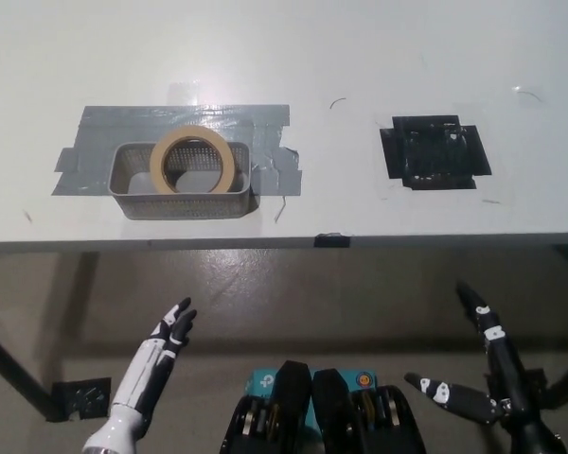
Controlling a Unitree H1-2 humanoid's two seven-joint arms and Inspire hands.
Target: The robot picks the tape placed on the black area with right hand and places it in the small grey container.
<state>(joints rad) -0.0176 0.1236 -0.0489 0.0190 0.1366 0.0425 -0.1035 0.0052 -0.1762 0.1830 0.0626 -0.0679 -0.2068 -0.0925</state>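
The beige roll of tape (192,159) leans inside the small grey mesh container (133,196) on the white table, its top edge resting on the container's far rim. The black area (434,153) to the right has nothing on it. My black right hand (483,378) hangs low at the bottom right, below the table's front edge, fingers spread and holding nothing. My white left hand (151,364) rests at the lower left, also below the table, with fingers straight and apart.
A patch of grey tape (95,142) lies under and around the container. The table's front edge (284,241) runs across the middle of the picture, with floor below it. A small black plate (80,395) sits on the floor at lower left.
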